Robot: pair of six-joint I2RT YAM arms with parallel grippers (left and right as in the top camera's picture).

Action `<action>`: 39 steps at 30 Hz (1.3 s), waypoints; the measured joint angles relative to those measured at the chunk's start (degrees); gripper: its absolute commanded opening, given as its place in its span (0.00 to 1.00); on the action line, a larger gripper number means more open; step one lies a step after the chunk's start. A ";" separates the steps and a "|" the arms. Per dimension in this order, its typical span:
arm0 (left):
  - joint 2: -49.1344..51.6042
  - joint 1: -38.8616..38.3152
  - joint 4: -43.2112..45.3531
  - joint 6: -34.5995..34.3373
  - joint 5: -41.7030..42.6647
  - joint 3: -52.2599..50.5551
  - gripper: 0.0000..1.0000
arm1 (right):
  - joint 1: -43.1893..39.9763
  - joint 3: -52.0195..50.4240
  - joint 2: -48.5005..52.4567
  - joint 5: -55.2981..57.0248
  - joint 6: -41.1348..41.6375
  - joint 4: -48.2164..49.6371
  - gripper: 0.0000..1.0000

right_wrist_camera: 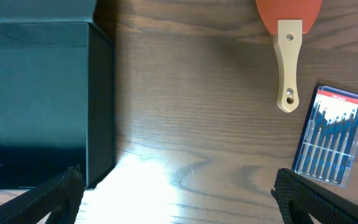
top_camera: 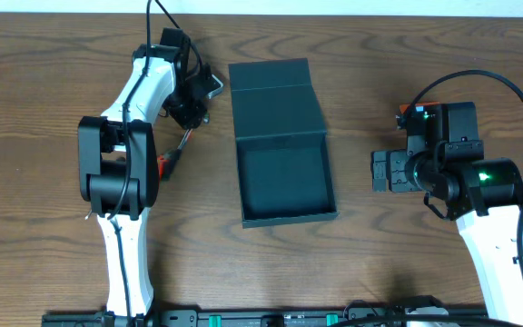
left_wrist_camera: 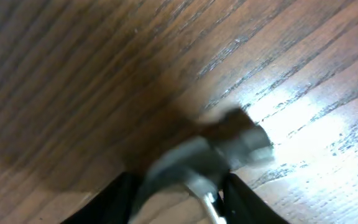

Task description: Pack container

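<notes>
- Hovering over bare table (right_wrist_camera: 197, 112) just right of the container, the right end effector (right_wrist_camera: 179, 193) is standing wide and gripping nothing.
- A cream-handled spatula (right_wrist_camera: 289, 62) with an orange blade and a cased screwdriver set (right_wrist_camera: 329, 137) are lying beyond it, close together but apart.
- The container (top_camera: 284, 173) is sitting mid-table, open, with its lid (top_camera: 273, 98) lying flat toward the far edge.
- A red-handled tool (top_camera: 169, 162) is lying to the container's left, partly under the left arm.
- The left end effector (left_wrist_camera: 182, 202) is straddling a blurred grey metal piece (left_wrist_camera: 229, 146) farthest off; cannot tell whether it is gripping.

Open container (top_camera: 284, 182) on wooden table (top_camera: 44, 73) (lid flap (top_camera: 273, 95) flat behind), left arm (top_camera: 121, 173) and right arm (top_camera: 498, 245) either side.
</notes>
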 measured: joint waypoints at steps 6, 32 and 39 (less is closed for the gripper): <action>-0.09 -0.02 -1.46 -0.02 -0.04 0.00 0.39 | 0.00 0.00 0.00 0.00 0.00 0.00 0.99; -3.15 -3.76 -3.06 -3.02 -0.07 -0.11 0.34 | 0.00 0.00 0.00 0.00 0.00 -0.24 0.99; -6.29 -3.72 -5.60 -5.11 -0.04 -0.11 0.34 | 0.00 0.00 0.00 0.00 0.00 -0.76 0.99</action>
